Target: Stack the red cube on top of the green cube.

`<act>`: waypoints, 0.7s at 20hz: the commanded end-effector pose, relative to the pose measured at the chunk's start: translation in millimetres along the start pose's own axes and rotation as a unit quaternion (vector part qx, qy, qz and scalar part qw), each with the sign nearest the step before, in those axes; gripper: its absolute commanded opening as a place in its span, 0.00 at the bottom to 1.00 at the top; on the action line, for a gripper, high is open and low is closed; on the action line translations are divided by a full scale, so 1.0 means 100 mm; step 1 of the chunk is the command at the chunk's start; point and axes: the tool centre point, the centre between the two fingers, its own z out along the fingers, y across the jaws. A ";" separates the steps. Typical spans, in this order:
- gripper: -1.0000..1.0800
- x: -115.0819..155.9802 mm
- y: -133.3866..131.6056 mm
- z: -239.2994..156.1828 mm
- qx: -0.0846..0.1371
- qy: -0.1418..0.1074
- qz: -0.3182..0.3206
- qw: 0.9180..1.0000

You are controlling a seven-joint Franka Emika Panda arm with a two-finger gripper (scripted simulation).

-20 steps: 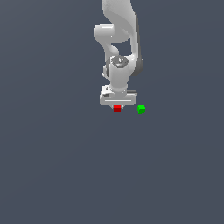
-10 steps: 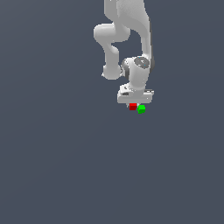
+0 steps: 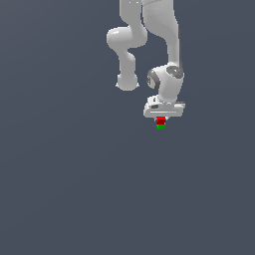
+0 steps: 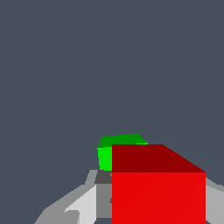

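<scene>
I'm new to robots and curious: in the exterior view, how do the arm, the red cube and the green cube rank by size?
1. The arm, by far the largest.
2. The red cube and the green cube: both tiny and look alike, so I won't rank them.

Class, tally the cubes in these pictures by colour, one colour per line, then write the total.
Red cube: 1
Green cube: 1
Total: 2 cubes
</scene>
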 end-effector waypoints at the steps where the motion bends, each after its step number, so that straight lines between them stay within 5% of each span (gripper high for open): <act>1: 0.00 -0.01 -0.08 0.01 0.000 0.000 0.001 1.000; 10: 0.00 -0.01 -0.09 0.02 0.000 0.000 0.001 1.000; 11: 0.96 -0.01 -0.09 0.02 0.000 0.000 0.001 1.000; 14: 0.96 -0.01 -0.09 0.02 0.000 0.000 0.001 1.000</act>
